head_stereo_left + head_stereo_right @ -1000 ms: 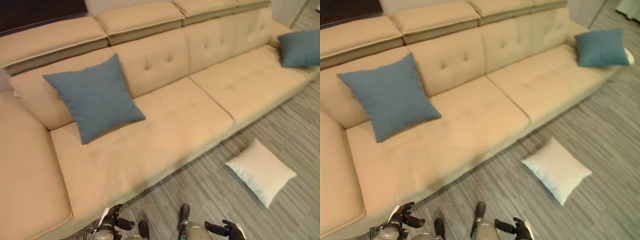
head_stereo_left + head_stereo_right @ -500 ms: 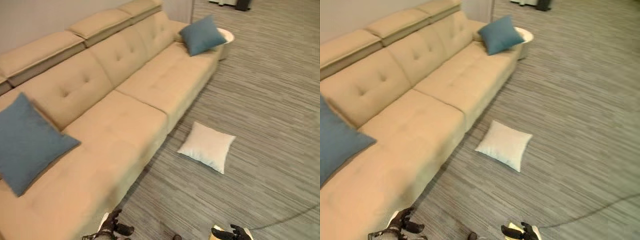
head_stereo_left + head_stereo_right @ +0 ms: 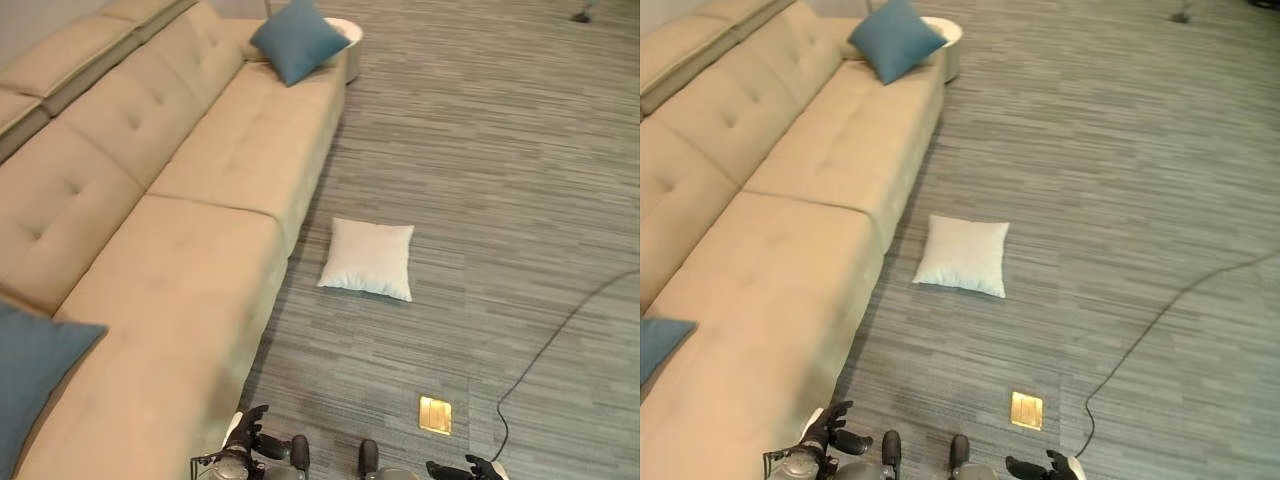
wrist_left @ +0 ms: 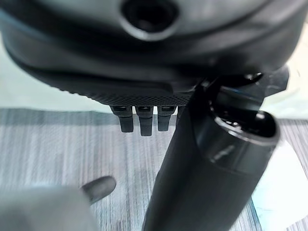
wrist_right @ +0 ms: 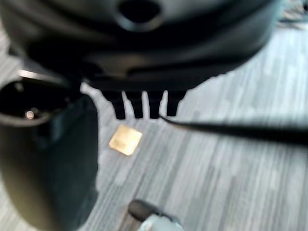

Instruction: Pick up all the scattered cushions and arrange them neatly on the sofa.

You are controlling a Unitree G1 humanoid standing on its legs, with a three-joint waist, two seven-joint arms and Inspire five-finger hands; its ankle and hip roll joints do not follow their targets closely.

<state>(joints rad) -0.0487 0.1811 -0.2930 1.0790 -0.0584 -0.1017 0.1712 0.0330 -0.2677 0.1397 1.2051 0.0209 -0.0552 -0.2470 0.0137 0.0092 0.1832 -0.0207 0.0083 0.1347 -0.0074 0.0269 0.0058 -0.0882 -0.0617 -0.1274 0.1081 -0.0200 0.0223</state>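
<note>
A white cushion point(image 3: 368, 258) lies flat on the grey floor, a short way off the front of the beige sofa point(image 3: 190, 260). One blue cushion point(image 3: 296, 38) leans at the sofa's far end. Another blue cushion point(image 3: 30, 375) rests on the near seat at the lower left. My left hand point(image 3: 245, 450) hangs low by the sofa's front edge, with its fingers point(image 4: 139, 122) relaxed and holding nothing. My right hand point(image 3: 1048, 466) hangs low over the floor, its fingers point(image 5: 139, 108) straight and empty. Both hands are well short of the white cushion.
A round white side table point(image 3: 345, 30) stands past the sofa's far end. A small brass plate point(image 3: 435, 413) is set in the floor near my right hand. Open striped floor point(image 3: 500, 180) stretches to the right of the sofa.
The camera has swung to the right, so the sofa has slid to the left of the view and the white cushion sits near the middle. Both hands still hang low and empty.
</note>
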